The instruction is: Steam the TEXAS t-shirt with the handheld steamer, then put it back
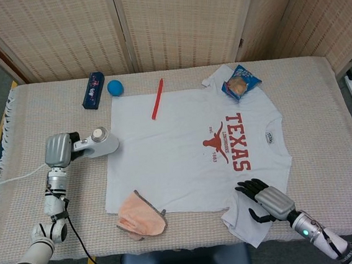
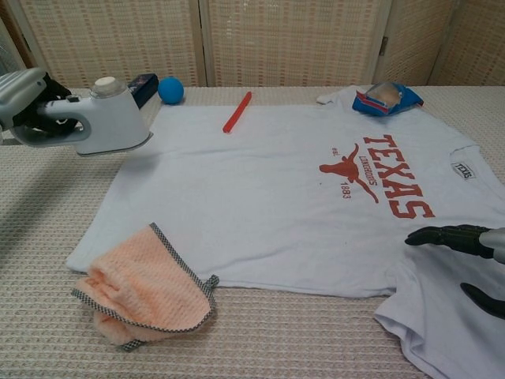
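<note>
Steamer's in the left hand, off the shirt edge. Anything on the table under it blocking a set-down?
Nothing visible does. The left hand holds the steamer over bare tablecloth; its cord trails left, near the hand.

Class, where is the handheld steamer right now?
In the head view the handheld steamer is at the table's left, held by the left robot hand, just off the t-shirt's left edge.

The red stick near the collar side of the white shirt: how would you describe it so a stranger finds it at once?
Start at the white TEXAS t-shirt spread on the beige woven table cover. At the shirt's far edge lies a thin red stick, half on the fabric. Its neighbours are a round blue ball and a dark blue box; only it is red and slender.
</note>
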